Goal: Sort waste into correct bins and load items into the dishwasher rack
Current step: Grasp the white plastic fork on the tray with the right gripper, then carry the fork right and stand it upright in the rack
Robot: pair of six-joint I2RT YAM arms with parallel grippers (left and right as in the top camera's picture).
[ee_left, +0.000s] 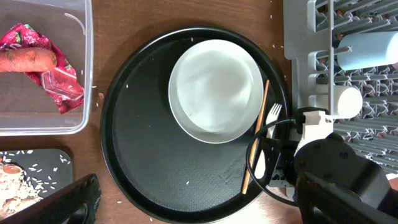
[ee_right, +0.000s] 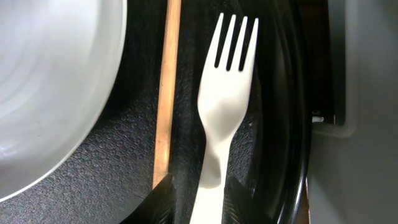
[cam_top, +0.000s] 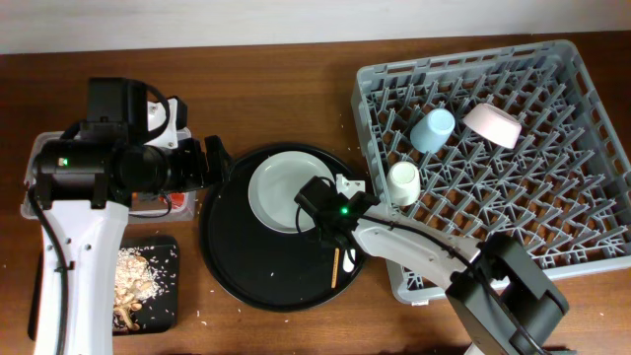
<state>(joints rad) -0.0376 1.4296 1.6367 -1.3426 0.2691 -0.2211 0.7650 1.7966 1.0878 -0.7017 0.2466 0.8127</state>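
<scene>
From the right wrist, the right pincer [ee_right: 200, 204] sat low over the round black tray [ee_right: 124, 158]. Its jaws were set narrow either side of the white fork [ee_right: 227, 93] handle, with a sliver of gap on the left, so nothing was clamped. The chopstick [ee_right: 166, 93] lay just left of the fork, roughly parallel, and the plate [ee_right: 50, 81] curved away beyond it. Over to the left wrist view: the carrot [ee_left: 25, 59] lay on the red wrapper [ee_left: 62, 87] inside the clear tub [ee_left: 43, 127]. Below that, the shallow black tray [ee_left: 53, 165] held pale food scraps [ee_left: 9, 177]. Fork and chopstick lay beside the plate's right edge, next to the right arm. And from overhead, the left pincer [cam_top: 214, 163] hung at the round tray's left rim, jaws apart and holding nothing. In the grey rack [cam_top: 367, 118] were the light-blue cup [cam_top: 434, 128], the cream cup [cam_top: 402, 182] and the pinkish bowl [cam_top: 493, 123]. The desk [cam_top: 286, 89] was dark brown wood dotted with crumbs, and a pale strip ran along its far edge.
</scene>
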